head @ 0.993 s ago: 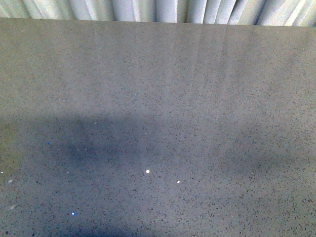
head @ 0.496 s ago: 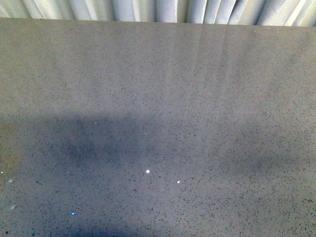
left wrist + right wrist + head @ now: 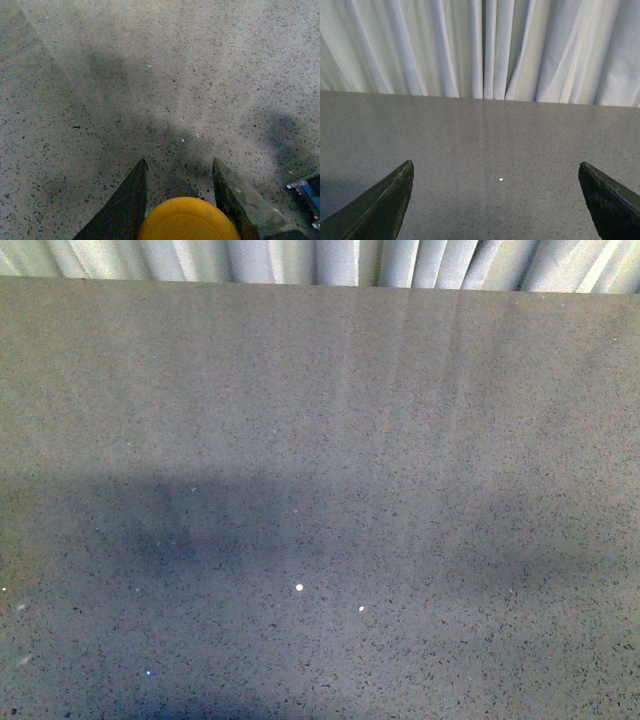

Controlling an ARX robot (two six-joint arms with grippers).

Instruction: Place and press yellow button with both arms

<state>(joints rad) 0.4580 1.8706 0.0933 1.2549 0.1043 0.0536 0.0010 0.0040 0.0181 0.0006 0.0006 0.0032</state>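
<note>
In the left wrist view the yellow button (image 3: 187, 220) shows its orange-yellow domed cap between the two dark fingers, held above the speckled table (image 3: 150, 100). My left gripper (image 3: 179, 167) is shut on it. The button's body is hidden under the cap. In the right wrist view my right gripper (image 3: 496, 167) stands open, fingers wide apart, with only the bare tabletop (image 3: 495, 140) between them. Neither arm nor the button appears in the front view, which shows only the table (image 3: 320, 440) with arm shadows across it.
A blue and black object (image 3: 307, 187) lies at the edge of the left wrist view, near the gripper. A pleated white curtain (image 3: 485, 45) hangs behind the table's far edge, and the curtain (image 3: 330, 260) also shows in the front view.
The shadows on the table in the front view have shifted slightly and the brownish patch at the left edge has faded. Nothing else has visibly changed.
</note>
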